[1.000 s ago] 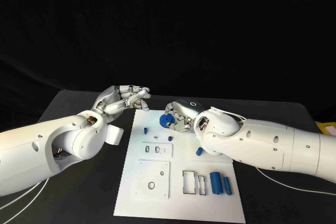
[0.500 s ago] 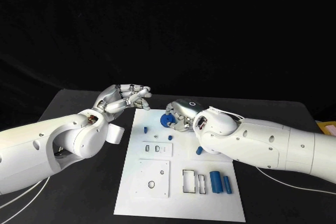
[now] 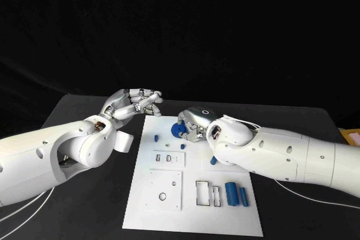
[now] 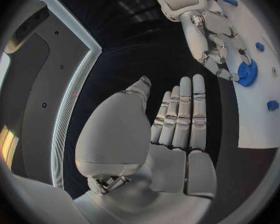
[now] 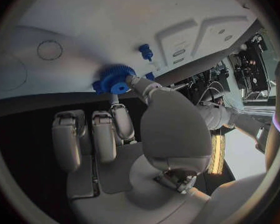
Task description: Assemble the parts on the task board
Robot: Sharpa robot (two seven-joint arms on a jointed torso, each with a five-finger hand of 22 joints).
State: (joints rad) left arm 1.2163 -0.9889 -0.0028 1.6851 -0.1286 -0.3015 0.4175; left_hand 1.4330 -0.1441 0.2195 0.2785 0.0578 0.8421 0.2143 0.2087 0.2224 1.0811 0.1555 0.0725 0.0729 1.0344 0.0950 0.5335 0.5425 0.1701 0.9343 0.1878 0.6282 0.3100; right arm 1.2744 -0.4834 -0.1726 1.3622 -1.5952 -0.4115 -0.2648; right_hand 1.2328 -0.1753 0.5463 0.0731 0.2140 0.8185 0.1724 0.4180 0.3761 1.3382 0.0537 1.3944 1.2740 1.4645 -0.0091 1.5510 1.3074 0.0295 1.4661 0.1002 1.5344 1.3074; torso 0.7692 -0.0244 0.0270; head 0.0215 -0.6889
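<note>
Head view: right hand (image 3: 196, 123) fingers grip the blue gear (image 3: 178, 129) on the task board (image 3: 146, 214); left hand (image 3: 133, 105) fingers bent, empty.

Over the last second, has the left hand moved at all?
No. In the head view the left hand has stayed by the task board's top left corner, and holds nothing. The right hand stays at the blue gear.

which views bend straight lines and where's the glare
Both wrist views are fisheye circles in dark frames: in the right wrist view the white board edge curves, in the left wrist view the board bows too. The head view keeps the board edges straight. Glare: a bright sheen on the back of the right hand in the head view, and the blue gear stays sharp.
</note>
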